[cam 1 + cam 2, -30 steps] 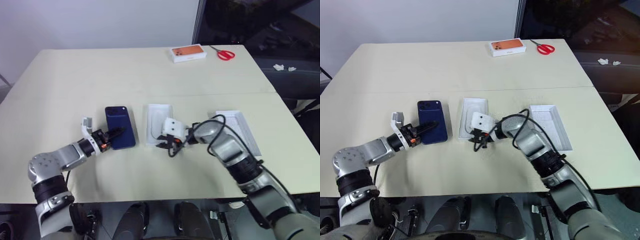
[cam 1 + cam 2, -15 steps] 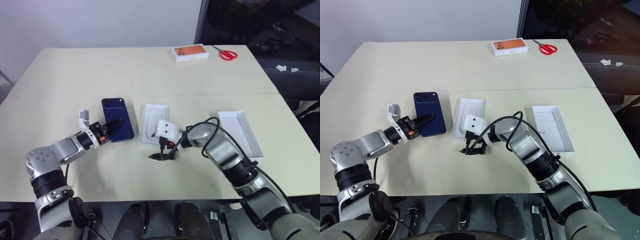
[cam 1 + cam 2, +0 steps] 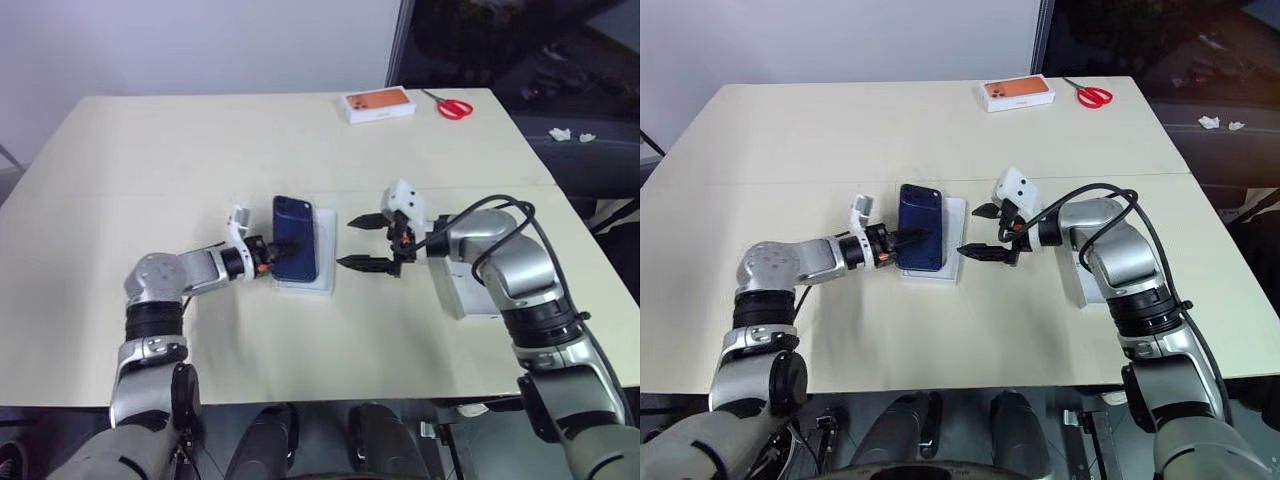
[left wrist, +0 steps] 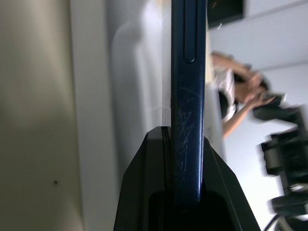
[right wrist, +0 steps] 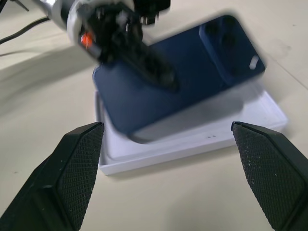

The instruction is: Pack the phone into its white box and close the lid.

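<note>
The dark blue phone (image 3: 294,238) hangs just over the white box (image 3: 323,268), covering most of the tray and overhanging its left side. My left gripper (image 3: 270,254) is shut on the phone's near left edge; in the left wrist view the phone's edge (image 4: 186,120) runs up between the fingers beside the white box (image 4: 130,96). My right gripper (image 3: 362,243) stands wide open to the right of the box, apart from it. In the right wrist view the phone (image 5: 192,77) floats slightly above the tray (image 5: 202,139). The lid (image 3: 466,296) lies open side up, mostly behind my right forearm.
An orange-topped white box (image 3: 378,103) and red-handled scissors (image 3: 452,107) lie at the table's far edge. A seam (image 3: 150,194) crosses the table behind the work area. A black cable (image 3: 500,215) loops over my right arm.
My left gripper has carried the phone rightward from beside the white box to over it. My right gripper has opened wide, risen and drawn away to the box's right.
</note>
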`<state>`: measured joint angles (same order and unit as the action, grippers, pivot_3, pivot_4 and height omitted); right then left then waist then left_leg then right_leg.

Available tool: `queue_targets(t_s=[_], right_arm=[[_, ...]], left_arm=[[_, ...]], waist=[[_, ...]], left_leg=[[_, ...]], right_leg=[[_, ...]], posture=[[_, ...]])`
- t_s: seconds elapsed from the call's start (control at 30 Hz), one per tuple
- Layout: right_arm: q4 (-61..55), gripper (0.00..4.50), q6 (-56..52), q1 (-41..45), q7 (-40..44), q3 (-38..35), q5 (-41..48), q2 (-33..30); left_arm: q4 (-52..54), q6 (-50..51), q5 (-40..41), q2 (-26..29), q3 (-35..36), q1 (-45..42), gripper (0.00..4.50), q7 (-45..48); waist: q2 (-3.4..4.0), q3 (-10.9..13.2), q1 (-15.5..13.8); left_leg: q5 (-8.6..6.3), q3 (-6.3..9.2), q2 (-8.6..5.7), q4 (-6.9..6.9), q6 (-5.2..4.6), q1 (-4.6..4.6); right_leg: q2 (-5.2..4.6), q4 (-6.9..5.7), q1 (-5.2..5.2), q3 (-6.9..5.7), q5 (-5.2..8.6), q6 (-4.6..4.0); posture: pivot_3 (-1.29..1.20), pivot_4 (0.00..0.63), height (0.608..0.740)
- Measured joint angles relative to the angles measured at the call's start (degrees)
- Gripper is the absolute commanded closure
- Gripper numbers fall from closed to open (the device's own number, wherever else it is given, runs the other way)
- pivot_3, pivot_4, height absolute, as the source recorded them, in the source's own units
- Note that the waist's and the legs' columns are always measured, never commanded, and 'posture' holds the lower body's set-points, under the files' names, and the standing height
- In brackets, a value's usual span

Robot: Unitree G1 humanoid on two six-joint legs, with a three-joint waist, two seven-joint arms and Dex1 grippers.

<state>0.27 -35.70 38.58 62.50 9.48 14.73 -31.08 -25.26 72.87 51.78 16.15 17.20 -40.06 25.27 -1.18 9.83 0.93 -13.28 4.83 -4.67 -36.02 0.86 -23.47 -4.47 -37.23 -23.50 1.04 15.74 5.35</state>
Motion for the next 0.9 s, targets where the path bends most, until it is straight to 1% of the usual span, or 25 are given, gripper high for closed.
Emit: queue_targets(t_s=[0.07,0.13,0.17,0.37,0.9], right_arm=[[0.00,0.09,0.38,-0.03,-0.46,0.01,0.03,0.02],[-0.01,0.00,0.76,-0.34,-1.11,0.01,0.03,0.03],[-0.01,0.00,0.94,-0.59,-1.47,0.02,0.02,0.04],[-0.03,0.00,1.76,-1.04,-2.45,0.35,-0.01,0.19],[1.85,0.00,5.00,-0.71,-3.56,2.40,-1.04,2.04]], left_arm=[[-0.40,-0.02,-1.16,0.32,-1.18,-0.82,4.50,1.46],[-1.12,-0.02,-1.59,0.43,-1.28,-0.93,3.51,2.41],[-1.31,-0.01,-1.85,0.42,-1.36,-0.92,3.22,2.86],[-0.04,1.63,-1.37,0.26,-1.82,-2.31,0.22,5.12],[6.91,6.22,-1.78,3.09,-1.76,-2.18,0.22,3.26]], waist=[[0.00,0.00,-0.08],[0.00,0.00,-0.11],[0.00,0.00,-0.18],[0.00,0.00,-0.18],[0.01,0.00,-0.14]], left_leg=[[0.00,0.00,0.00,-0.01,0.00,0.00],[-0.01,0.01,-0.01,-0.02,-0.01,0.00],[-0.01,0.01,-0.01,-0.03,-0.01,0.00],[-0.02,0.02,-0.01,-0.07,-0.03,0.00],[0.01,0.02,0.01,-0.05,0.03,0.01]], right_leg=[[-0.01,0.00,0.01,0.01,0.00,0.00],[-0.01,0.00,0.01,0.00,0.00,0.00],[-0.02,0.00,0.01,0.00,0.00,0.00],[-0.02,-0.02,0.05,-0.01,0.00,0.00],[0.00,-0.05,0.02,0.00,0.00,0.00]], posture=[[0.00,0.150,0.740],[0.00,0.150,0.740],[0.00,0.150,0.740],[0.00,0.150,0.740],[0.00,0.150,0.740]])
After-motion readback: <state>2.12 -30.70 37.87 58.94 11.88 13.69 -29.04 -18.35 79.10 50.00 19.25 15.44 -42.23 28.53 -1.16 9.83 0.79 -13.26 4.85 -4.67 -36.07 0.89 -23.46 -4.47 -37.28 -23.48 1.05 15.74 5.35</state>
